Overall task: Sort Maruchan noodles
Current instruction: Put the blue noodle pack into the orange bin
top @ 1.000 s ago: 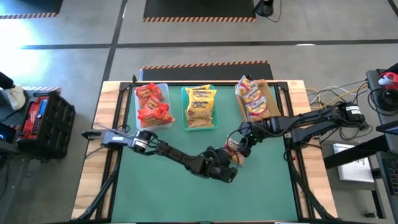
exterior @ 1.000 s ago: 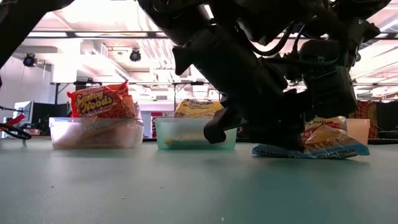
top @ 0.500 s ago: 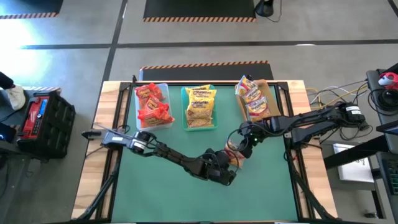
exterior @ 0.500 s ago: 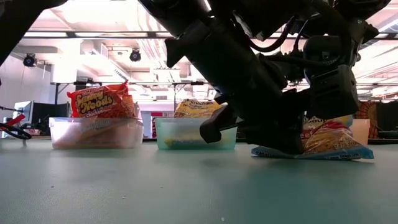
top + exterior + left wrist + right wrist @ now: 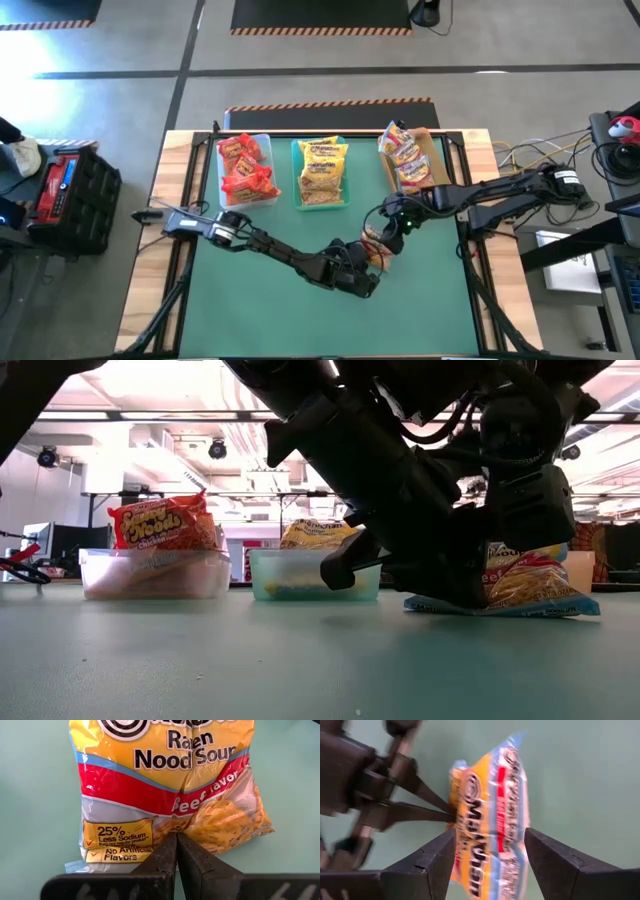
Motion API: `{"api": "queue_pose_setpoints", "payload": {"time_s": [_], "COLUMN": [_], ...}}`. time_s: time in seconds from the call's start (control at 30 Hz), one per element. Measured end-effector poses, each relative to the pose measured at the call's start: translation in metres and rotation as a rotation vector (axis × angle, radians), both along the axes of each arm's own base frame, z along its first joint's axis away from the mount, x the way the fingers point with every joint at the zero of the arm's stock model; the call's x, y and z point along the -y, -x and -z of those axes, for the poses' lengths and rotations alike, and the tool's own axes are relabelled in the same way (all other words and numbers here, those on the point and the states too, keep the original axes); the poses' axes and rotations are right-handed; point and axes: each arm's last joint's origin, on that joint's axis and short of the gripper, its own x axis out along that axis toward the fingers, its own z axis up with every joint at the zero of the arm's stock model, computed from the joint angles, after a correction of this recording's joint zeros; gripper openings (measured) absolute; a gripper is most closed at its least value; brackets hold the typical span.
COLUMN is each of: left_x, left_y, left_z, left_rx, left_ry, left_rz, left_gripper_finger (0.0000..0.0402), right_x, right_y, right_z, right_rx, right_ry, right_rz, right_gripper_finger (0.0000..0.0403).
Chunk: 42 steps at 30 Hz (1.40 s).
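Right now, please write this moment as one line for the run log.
left gripper: shut on beef packet edge | right gripper: open, straddling the packet | red, yellow, tan-bin packets: sorted

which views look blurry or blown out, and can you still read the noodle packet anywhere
Right wrist view: motion-smeared, the packet lettering and the left gripper streaked. Low view: bright ceiling lights wash out the background, arms in silhouette. Left wrist view: sharp, evenly lit; the packet reads "Beef" and "25% Less Sodium". High view: even, packet too small to read.

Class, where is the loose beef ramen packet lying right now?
In the high view, the beef ramen packet lies on the green mat, right of centre, between the left gripper and the right gripper, in front of the tan bin.
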Motion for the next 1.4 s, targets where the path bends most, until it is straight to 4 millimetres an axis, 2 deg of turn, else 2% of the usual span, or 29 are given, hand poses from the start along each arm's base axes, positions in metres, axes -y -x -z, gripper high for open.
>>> {"api": "queue_pose_setpoints", "payload": {"time_s": [0.2,0.4,0.67,0.9,1.07,1.4], "left_x": [0.0,0.0,0.0,0.001,0.001,0.0], "left_y": [0.0,0.0,0.0,0.001,0.001,0.001], "left_z": [0.0,0.0,0.0,0.001,0.001,0.0], "left_rx": [-0.001,-0.002,-0.003,-0.009,-0.008,-0.001], "left_ry": [0.0,0.0,0.0,0.002,0.001,0.002], "left_rz": [0.001,0.002,0.002,0.007,0.006,-0.005], "left_gripper_finger": [0.0,0.0,0.0,0.0,0.0,0.0], "right_x": [0.005,0.004,0.003,0.002,0.002,0.001], "right_y": [-0.002,-0.015,-0.023,-0.024,-0.024,-0.024], "right_z": [0.011,0.019,0.038,0.039,0.038,0.038], "right_rx": [-0.042,-0.004,-0.067,-0.061,-0.057,-0.053], "right_ry": [0.009,-0.055,-0.071,-0.085,-0.088,-0.095], "right_rz": [0.007,-0.021,-0.029,-0.042,-0.046,-0.051], "right_gripper_finger": [0.0231,0.0231,0.023,0.0219,0.0192,0.0111]}}
